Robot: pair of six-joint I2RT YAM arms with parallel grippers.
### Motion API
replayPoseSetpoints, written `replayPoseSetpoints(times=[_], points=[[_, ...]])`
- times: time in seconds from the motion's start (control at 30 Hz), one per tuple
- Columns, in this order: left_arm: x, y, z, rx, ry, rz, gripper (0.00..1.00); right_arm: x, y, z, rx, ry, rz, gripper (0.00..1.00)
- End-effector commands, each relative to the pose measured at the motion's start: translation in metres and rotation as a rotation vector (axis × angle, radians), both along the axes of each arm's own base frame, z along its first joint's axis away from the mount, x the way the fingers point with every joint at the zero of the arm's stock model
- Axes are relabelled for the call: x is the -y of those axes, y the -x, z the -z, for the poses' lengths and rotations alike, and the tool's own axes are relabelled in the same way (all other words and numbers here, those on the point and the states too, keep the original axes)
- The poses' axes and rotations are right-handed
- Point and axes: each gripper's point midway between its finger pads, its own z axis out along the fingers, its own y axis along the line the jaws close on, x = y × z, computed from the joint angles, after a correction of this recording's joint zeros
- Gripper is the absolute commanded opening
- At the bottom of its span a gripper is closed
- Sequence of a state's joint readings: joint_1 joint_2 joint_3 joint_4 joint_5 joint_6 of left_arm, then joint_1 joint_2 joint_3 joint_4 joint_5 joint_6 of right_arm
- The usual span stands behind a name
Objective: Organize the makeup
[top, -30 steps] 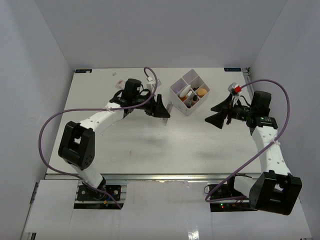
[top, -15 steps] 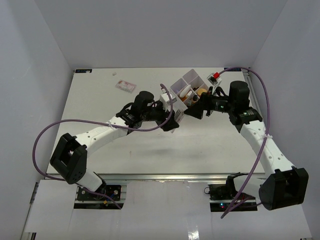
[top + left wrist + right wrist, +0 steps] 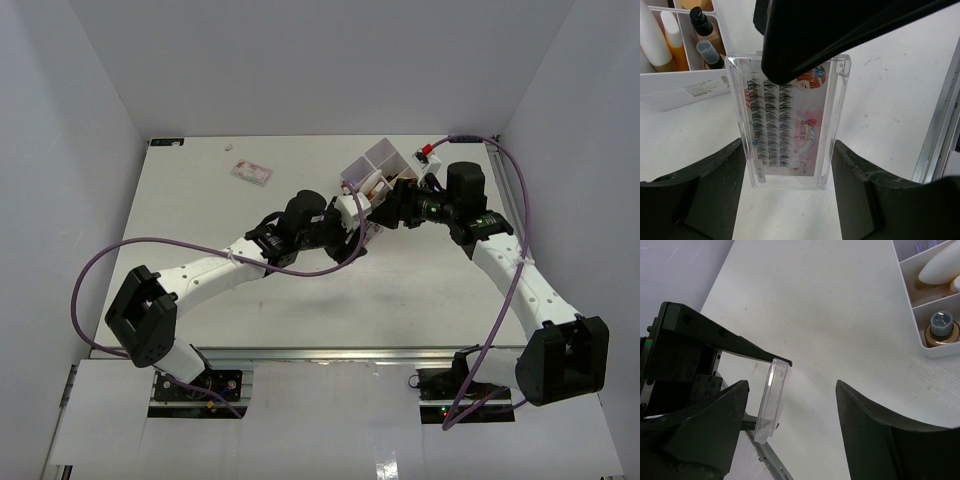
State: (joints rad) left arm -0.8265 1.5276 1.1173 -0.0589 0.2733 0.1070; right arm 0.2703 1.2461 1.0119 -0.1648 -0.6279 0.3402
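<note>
Lash case (image 3: 790, 107): thin, flat, rigid clear plastic. I judge it almost weightless, slick on its broad glossy faces, and likely to crack or pop open under a hard squeeze. The best hold is across the long side edges, where the frame looks thickest, or on both faces near the middle with light pressure. The left gripper (image 3: 788, 150) does the first: its fingers press on the two long edges, pinching the case just beside the white box (image 3: 685, 94) and, as far as I can tell, lifted off the table (image 3: 180, 210). The right gripper (image 3: 790, 385) has its jaws spread wide with the case edge-on between them, nearer one finger and not yet pressed by either. One of its fingers hides the top of the case in the left wrist view. This reads to me as a handover being set up, and the risk is the case twisting or slipping if both arms pinch at once. Appearance: a transparent rectangular tray with rows of black lash clusters on one half and a pastel pink-and-rainbow card with a cartoon face on the other. Other makeup stands in the box: an orange tube (image 3: 675, 42) with a white cap, a black-topped bottle (image 3: 702, 25) and a long white bottle with a tan cap. A small pinkish flat pack (image 3: 252, 172) lies on the table, well apart to the left.
</note>
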Motion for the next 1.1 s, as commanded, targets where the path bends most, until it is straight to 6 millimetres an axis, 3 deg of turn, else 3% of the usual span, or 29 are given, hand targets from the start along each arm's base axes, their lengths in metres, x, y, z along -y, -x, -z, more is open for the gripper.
replayPoseSetpoints(times=[0.0, 0.07, 0.47, 0.53, 0.67, 0.77, 1.0, 1.07], points=[[0.009, -0.007, -0.024, 0.074, 0.023, -0.01, 0.01, -0.003, -0.004, -0.005, 0.048, 0.025, 0.0, 0.71], [0.01, -0.008, -0.026, 0.083, 0.022, -0.016, 0.04, -0.003, -0.004, 0.0, 0.044, 0.045, 0.002, 0.62], [0.014, -0.011, -0.031, 0.095, 0.018, -0.027, 0.16, -0.012, 0.007, 0.007, 0.058, 0.074, -0.07, 0.44], [0.013, -0.012, -0.032, 0.094, 0.02, -0.038, 0.22, -0.013, 0.008, 0.007, 0.062, 0.075, -0.083, 0.36], [0.011, -0.015, -0.04, 0.103, 0.043, -0.076, 0.4, -0.014, 0.008, 0.006, 0.093, 0.089, -0.116, 0.09], [0.005, -0.019, -0.045, 0.122, 0.055, -0.118, 0.54, -0.015, 0.009, 0.002, 0.122, 0.093, -0.147, 0.08], [-0.008, -0.022, -0.076, 0.186, 0.121, -0.178, 0.67, -0.017, 0.009, -0.008, 0.153, 0.09, -0.175, 0.08], [-0.009, -0.019, -0.08, 0.192, 0.123, -0.167, 0.79, -0.016, 0.008, -0.009, 0.16, 0.093, -0.173, 0.08]])
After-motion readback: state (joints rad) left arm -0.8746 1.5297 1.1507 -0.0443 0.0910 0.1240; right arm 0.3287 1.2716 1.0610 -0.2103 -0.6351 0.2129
